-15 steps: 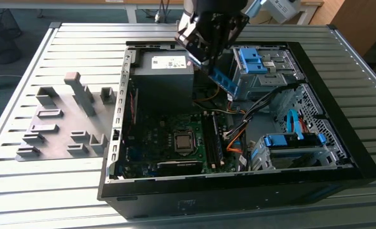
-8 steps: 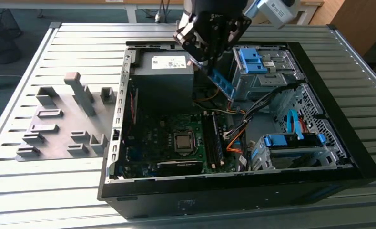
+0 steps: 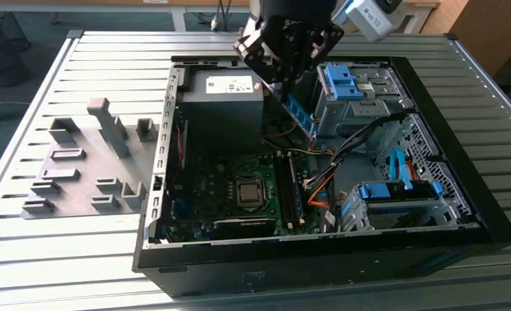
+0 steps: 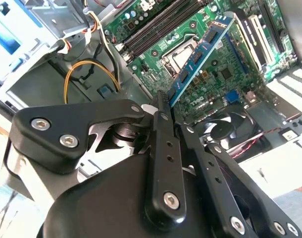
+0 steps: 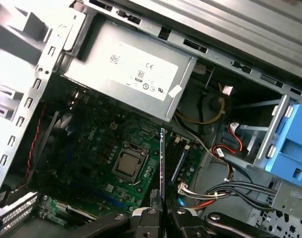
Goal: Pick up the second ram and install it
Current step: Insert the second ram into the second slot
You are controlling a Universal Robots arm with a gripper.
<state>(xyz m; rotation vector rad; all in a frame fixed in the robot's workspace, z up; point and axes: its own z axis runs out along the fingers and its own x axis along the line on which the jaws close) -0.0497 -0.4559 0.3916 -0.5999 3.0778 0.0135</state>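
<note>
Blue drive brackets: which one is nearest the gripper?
The rear blue bracket in the exterior view, beside the gripper holding the second ram; the other blue bracket lies nearer the camera.

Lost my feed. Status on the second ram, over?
Gripper shut on ram. Ram above motherboard, not seated. Cables close beside slots.

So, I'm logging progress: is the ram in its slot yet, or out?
Out. The gripper holds the ram over the motherboard, clear of the slots.
</note>
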